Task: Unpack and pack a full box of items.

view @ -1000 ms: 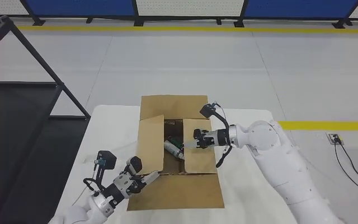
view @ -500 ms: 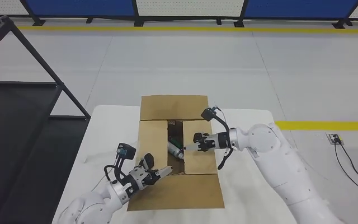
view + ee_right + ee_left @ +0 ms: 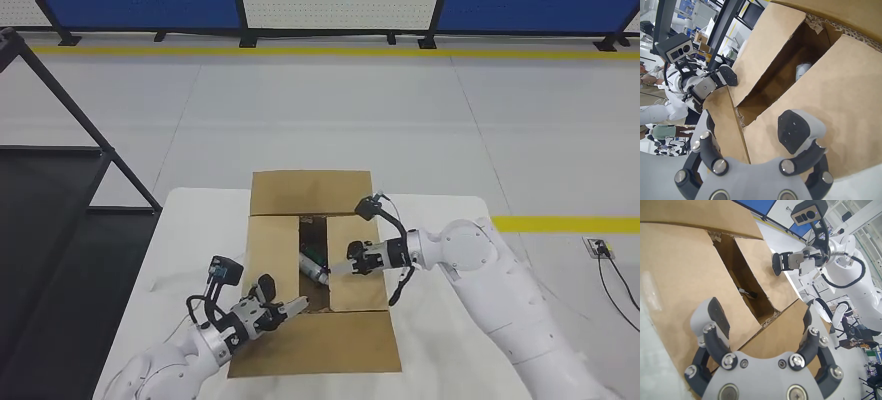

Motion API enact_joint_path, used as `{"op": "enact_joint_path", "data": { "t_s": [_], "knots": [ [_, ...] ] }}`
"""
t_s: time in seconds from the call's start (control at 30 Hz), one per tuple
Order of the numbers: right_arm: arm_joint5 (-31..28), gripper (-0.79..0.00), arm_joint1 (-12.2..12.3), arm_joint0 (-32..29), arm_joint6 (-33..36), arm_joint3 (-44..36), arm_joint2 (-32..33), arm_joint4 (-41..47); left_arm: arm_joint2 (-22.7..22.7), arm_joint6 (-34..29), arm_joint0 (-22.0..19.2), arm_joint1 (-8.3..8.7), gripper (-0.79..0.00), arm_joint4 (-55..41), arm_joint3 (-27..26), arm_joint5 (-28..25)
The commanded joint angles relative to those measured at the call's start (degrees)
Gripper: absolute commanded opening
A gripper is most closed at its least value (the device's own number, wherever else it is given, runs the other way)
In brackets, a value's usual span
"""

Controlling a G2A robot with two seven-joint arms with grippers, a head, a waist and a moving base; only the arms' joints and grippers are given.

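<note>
White table (image 3: 200, 230) bearing a cardboard box (image 3: 310, 190) at its middle, side flaps folded nearly flat with only a narrow gap between. Left gripper (image 3: 285, 310) spread wide and empty, set against the left flap (image 3: 272, 260) near the front corner. Right gripper (image 3: 345, 268) likewise released, resting on the right flap (image 3: 358, 290), seemingly pinning both down for closing. Down in the gap, a bottle (image 3: 313, 268) lying inside, already packed.
</note>
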Motion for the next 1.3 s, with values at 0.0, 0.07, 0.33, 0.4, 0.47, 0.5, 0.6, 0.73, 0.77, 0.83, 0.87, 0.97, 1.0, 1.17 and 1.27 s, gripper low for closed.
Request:
{"op": "enact_joint_path", "data": {
  "t_s": [0.0, 0.07, 0.33, 0.4, 0.47, 0.5, 0.6, 0.73, 0.77, 0.83, 0.87, 0.97, 1.0, 1.17, 1.27],
  "knots": [
    [-0.3, 0.0, 0.1, 0.2, -0.2, -0.4, 0.3, 0.3, -0.5, 1.0, 0.6, 0.05, 0.0, 0.0, -1.0, -0.5],
    [-0.6, 0.0, 0.3, 0.2, -0.4, -1.2, 0.7, 0.5, -1.2, 2.0, 1.2, 0.11, 0.0, -0.4, -2.3, -1.0],
    [-1.2, 0.0, 2.0, -0.9, -2.5, -7.4, 5.6, 0.2, -9.3, 4.9, 6.9, 0.72, 0.0, -7.4, -8.7, -5.1],
    [-0.7, 0.0, 2.2, -0.8, -2.9, -7.4, 6.7, 1.4, -12.2, 4.5, 8.8, 0.95, 0.0, -10.4, -9.4, -7.2],
    [-0.6, 0.0, 2.4, -0.4, -2.0, -6.8, 7.3, 3.3, -15.2, 3.8, 11.1, 1.2, 0.0, -14.7, -9.7, -10.6],
    [-0.2, 0.0, 2.6, -0.1, -0.7, -6.8, 7.4, 3.1, -17.5, 3.1, 13.0, 1.38, 0.0, -17.3, -9.8, -12.9],
    [0.3, 0.0, 2.8, 0.0, 0.1, -7.1, 7.8, 3.0, -22.4, 1.4, 17.6, 1.72, 0.0, -22.4, -9.9, -17.4],
    [0.3, 0.0, 2.8, 0.0, 0.1, -7.1, 7.8, 3.0, -24.3, -1.6, 20.1, 2.0, 0.0, -23.3, -10.4, -20.0],
    [0.3, 0.0, 2.8, 0.0, 0.1, -7.1, 7.8, 3.0, -24.3, -1.6, 20.1, 2.0, 0.0, -23.3, -10.4, -20.0],
    [0.3, 0.0, 2.8, 0.0, 0.1, -7.1, 7.8, 3.0, -24.3, -1.6, 20.1, 2.0, 0.0, -23.3, -10.4, -20.0],
    [0.3, 0.0, 2.8, 0.0, 0.1, -7.1, 7.8, 3.0, -24.3, -1.6, 20.1, 2.0, 0.0, -23.3, -10.4, -20.0],
    [0.3, 0.0, 2.8, 0.0, 0.1, -7.1, 7.8, 3.0, -24.3, -1.6, 20.1, 2.0, 0.0, -23.3, -10.4, -20.0],
    [0.3, 0.0, 2.8, 0.0, 0.1, -7.1, 7.8, 3.0, -24.3, -1.6, 20.1, 2.0, 0.0, -23.3, -10.4, -20.0],
    [0.6, 0.0, 2.9, -1.0, -4.1, -6.7, 8.1, 0.7, -23.2, -2.5, 19.7, 2.05, 0.0, -24.5, -10.3, -18.2],
    [0.1, 0.0, 3.1, -1.1, -8.5, -4.2, 9.2, -0.5, -22.8, -3.3, 18.3, 2.18, 0.0, -27.0, -8.0, -15.2]
  ]
}}
